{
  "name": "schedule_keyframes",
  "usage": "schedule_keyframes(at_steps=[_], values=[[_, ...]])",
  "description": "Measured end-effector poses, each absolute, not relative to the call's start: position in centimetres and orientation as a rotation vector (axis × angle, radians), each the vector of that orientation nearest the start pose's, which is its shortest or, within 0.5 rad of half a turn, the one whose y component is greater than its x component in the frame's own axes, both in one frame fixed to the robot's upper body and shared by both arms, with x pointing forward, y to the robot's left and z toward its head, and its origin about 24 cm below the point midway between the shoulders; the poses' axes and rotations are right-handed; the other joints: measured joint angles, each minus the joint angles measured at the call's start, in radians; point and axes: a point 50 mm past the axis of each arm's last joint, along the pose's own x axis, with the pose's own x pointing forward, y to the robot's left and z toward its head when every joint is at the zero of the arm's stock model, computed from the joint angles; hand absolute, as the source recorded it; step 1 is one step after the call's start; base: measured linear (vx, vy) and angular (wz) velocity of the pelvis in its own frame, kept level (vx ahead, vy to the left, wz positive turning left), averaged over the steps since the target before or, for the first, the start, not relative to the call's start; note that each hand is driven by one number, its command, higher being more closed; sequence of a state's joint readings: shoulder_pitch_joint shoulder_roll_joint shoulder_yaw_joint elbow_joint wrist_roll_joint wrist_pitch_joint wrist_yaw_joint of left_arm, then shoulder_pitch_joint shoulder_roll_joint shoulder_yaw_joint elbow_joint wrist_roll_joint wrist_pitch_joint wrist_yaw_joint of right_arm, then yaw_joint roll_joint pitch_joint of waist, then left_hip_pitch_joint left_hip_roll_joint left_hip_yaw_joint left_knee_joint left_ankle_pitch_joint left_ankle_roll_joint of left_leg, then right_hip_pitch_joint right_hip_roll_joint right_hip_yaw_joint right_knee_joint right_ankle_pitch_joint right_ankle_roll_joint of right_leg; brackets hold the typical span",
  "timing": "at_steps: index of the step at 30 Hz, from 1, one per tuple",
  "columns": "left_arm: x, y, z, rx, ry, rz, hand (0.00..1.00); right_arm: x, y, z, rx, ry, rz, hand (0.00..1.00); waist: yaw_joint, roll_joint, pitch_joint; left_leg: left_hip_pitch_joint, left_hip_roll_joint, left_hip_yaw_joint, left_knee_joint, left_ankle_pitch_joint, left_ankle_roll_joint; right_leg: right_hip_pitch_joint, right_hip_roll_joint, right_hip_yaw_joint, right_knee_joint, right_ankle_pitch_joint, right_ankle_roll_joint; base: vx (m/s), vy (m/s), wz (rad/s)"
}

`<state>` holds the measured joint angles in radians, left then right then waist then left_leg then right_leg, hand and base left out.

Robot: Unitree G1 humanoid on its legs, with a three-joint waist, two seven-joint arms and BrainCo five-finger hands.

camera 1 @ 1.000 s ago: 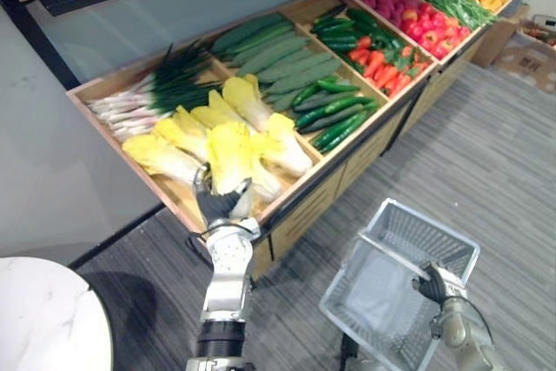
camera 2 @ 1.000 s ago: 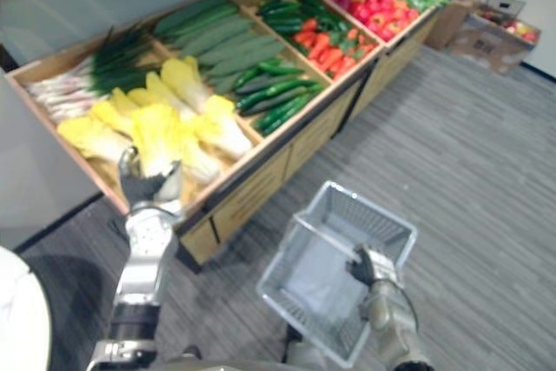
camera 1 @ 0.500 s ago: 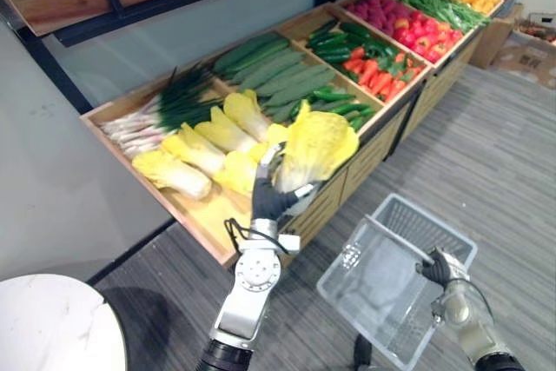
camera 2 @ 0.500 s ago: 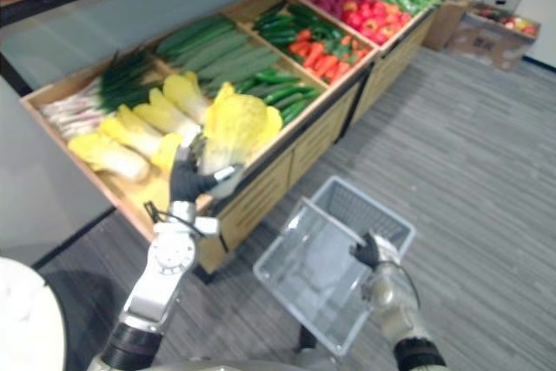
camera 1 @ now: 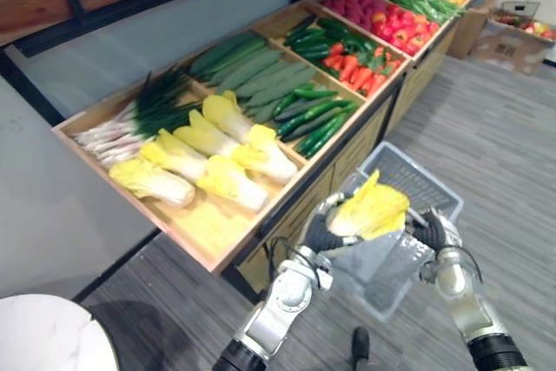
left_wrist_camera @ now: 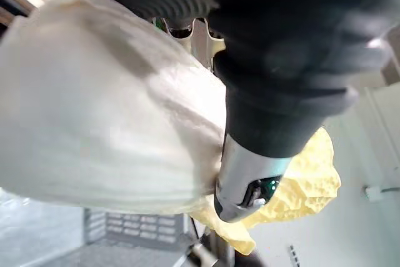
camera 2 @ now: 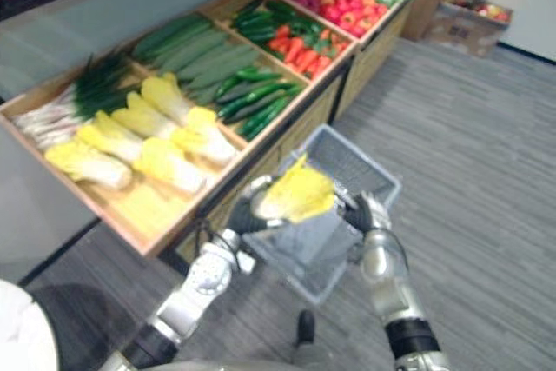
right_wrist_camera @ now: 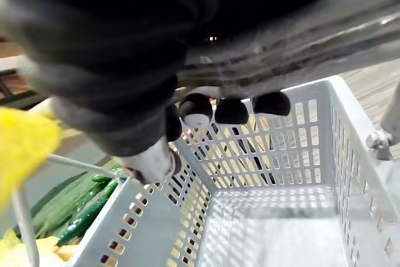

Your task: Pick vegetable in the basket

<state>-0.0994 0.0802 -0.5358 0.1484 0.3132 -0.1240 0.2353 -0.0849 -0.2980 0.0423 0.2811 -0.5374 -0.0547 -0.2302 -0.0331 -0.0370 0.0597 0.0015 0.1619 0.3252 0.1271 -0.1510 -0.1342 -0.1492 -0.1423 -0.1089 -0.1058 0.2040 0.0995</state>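
Swung from the crate [camera 1: 201, 230] to its 4 o'clock, one cabbage [camera 1: 373, 208] hangs over one basket [camera 1: 408, 182], left hand [camera 1: 323, 234] curled round it, right hand [camera 1: 432, 234] gripping the basket.

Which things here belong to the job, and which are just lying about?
In the job:
cabbage, gripped by the left robot hand
basket, held by the right robot hand

Lying about:
other cabbages, spring onions and cucumbers in the wooden bins
cardboard box on the floor

One basket [camera 1: 410, 180], one held cabbage [camera 1: 373, 209]
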Motion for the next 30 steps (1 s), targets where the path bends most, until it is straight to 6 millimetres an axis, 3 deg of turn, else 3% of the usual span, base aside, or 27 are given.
schedule_keyframes(at_steps=[5, 7, 12, 13, 20, 30], values=[[24.2, 3.7, 1.8, 0.507, -0.147, -0.363, 1.0, 26.6, -20.8, 2.6, -0.831, 0.016, -0.125, 1.0, -0.004, 0.0, 0.0, 0.002, 0.0, 0.012, 0.0, -0.002, -0.001, -0.005, 0.001, 0.01, 0.0, 0.001, 0.0, -0.02, -0.004, -0.06], [24.5, 3.7, 1.1, 0.542, -0.129, -0.356, 1.0, 26.7, -20.6, 3.0, -0.802, -0.001, -0.128, 1.0, -0.019, -0.001, 0.001, 0.004, -0.001, 0.015, -0.001, -0.003, -0.001, -0.005, 0.001, 0.012, 0.0, 0.001, 0.0, 0.0, -0.003, -0.04], [25.3, 3.3, 0.9, 0.594, -0.129, -0.335, 1.0, 26.5, -20.2, 3.4, -0.796, -0.032, -0.118, 1.0, -0.023, -0.003, 0.002, 0.009, 0.0, 0.023, -0.002, -0.007, -0.002, -0.005, 0.004, 0.019, 0.0, 0.001, 0.001, 0.0, -0.002, -0.05], [25.4, 3.3, 0.7, 0.615, -0.129, -0.327, 0.0, 26.5, -20.0, 3.4, -0.796, -0.034, -0.112, 1.0, -0.024, -0.003, 0.002, 0.011, 0.001, 0.024, -0.003, -0.007, -0.003, -0.005, 0.005, 0.021, 0.0, 0.001, 0.001, 0.0, -0.003, -0.04], [26.0, 3.9, -0.3, 0.708, -0.092, -0.304, 0.0, 26.5, -19.4, 3.2, -0.79, -0.037, -0.086, 1.0, -0.031, -0.009, 0.005, 0.019, 0.001, 0.029, -0.015, -0.008, -0.003, -0.006, 0.007, 0.027, 0.0, 0.001, 0.001, 0.0, -0.004, -0.03], [26.1, 4.1, -0.2, 0.705, -0.089, -0.293, 0.0, 26.0, -19.4, 2.6, -0.783, -0.016, -0.083, 1.0, -0.044, -0.017, 0.01, 0.02, 0.001, 0.028, -0.019, -0.008, -0.003, -0.005, 0.008, 0.026, 0.0, 0.001, 0.001, 0.0, 0.0, 0.0]])
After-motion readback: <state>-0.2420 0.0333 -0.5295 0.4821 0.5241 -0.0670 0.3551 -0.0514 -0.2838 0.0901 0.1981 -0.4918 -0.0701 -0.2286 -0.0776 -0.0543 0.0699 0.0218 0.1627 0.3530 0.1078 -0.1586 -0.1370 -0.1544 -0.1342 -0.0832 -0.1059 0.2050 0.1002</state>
